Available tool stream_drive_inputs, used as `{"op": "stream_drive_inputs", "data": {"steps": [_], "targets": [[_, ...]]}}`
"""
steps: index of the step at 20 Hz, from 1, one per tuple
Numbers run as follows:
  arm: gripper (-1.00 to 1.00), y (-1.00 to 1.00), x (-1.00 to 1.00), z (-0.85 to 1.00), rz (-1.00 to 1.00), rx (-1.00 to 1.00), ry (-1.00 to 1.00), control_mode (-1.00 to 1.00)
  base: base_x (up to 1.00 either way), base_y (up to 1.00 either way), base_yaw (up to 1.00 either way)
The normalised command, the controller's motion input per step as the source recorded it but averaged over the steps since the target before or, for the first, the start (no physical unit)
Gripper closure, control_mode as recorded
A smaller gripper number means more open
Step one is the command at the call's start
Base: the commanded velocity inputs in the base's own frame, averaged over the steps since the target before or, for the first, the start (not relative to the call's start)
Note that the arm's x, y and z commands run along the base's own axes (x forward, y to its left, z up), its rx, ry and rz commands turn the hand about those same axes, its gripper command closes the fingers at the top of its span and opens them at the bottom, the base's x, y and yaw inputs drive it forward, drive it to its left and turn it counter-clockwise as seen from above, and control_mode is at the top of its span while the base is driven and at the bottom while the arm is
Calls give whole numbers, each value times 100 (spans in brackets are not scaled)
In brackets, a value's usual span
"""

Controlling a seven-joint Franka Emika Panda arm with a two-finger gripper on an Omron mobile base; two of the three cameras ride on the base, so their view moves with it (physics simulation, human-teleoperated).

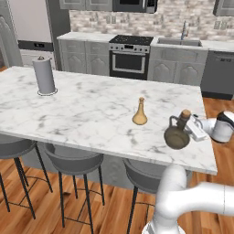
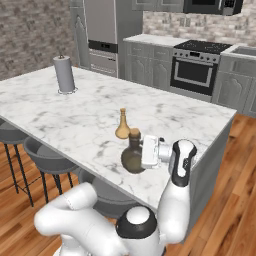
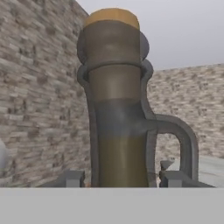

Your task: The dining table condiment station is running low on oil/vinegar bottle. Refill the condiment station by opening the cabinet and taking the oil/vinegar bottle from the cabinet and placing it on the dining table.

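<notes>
Bottle (image 1: 177,133) is held tilted above the table (image 1: 82,109) near its right end, just beside the tan flask (image 1: 140,113). Gripper (image 2: 146,151) is flanking the bottle, fingers (image 3: 70,178) either side, clamping it. Fetch looks done, righting, setting down, release and retreat remaining.

bottle (image 1: 177,135): olive-green, tan cork | table (image 1: 82,109): white, grey-veined | flask (image 1: 140,112): tan
</notes>
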Motion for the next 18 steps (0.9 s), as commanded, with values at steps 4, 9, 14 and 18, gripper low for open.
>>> {"op": "stream_drive_inputs", "data": {"steps": [4,9,14,18], "targets": [[100,0,43,-40,-2,-4,0,-100,0,0,0],[100,-17,37,-16,0,-1,0,-100,0,0,0],[100,-1,49,-23,-1,-1,0,-100,0,0,0],[100,0,39,-27,-2,-2,0,-100,0,0,0]]}}
